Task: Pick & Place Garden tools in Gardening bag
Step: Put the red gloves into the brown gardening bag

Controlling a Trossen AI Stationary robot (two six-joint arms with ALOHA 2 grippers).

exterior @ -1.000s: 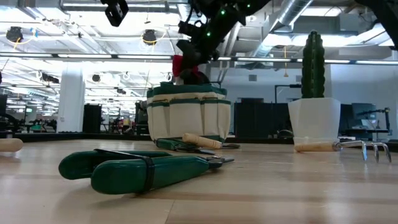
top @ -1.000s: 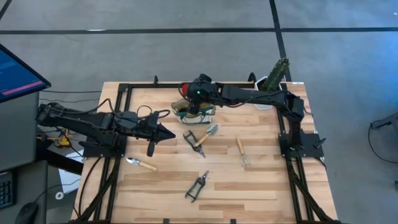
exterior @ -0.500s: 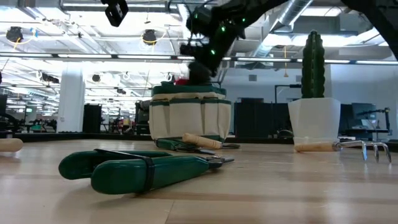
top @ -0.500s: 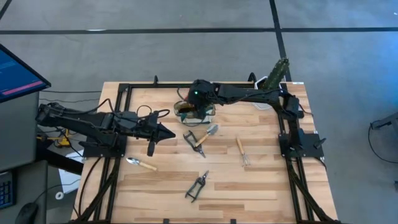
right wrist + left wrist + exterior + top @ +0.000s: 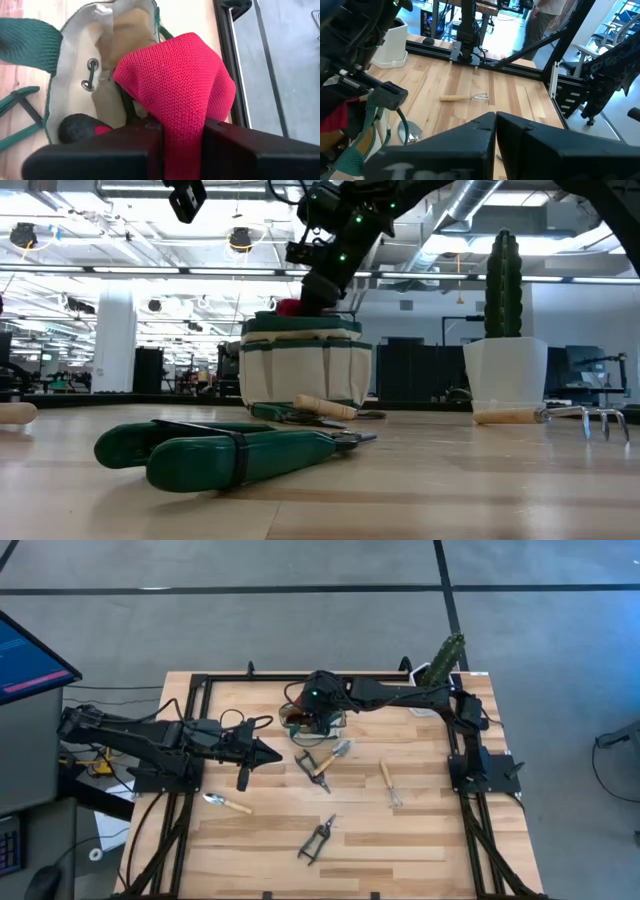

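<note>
The cream gardening bag (image 5: 312,721) with green trim stands at the table's far middle; it also shows in the low view (image 5: 305,365). My right gripper (image 5: 318,705) is directly over the bag's mouth, shut on a red knitted thing (image 5: 175,82) that has a black part (image 5: 77,129) lying inside the bag. My left gripper (image 5: 268,753) is shut and empty, left of the bag, above the table. A wooden-handled trowel (image 5: 335,754), a wooden-handled rake (image 5: 389,783), dark shears (image 5: 317,838) and a small trowel (image 5: 228,803) lie flat on the table. My right gripper pinches a fold of the red knitted thing (image 5: 182,117) between its two fingers. The fingers (image 5: 318,288) come from above, pointing down into the bag's mouth. The red cloth bulges out past the fingers, and its lower part sits inside the bag's opening (image 5: 290,307).
A white pot with a green cactus (image 5: 440,665) stands at the far right corner. Green-handled shears (image 5: 230,452) lie near the table's front. A black frame (image 5: 200,685) borders the table. A person shows in the room beyond (image 5: 547,7).
My right gripper has gone down and a little toward the table's front with the red knitted thing, which was lifted clear above the bag and now sits in the bag's mouth.
</note>
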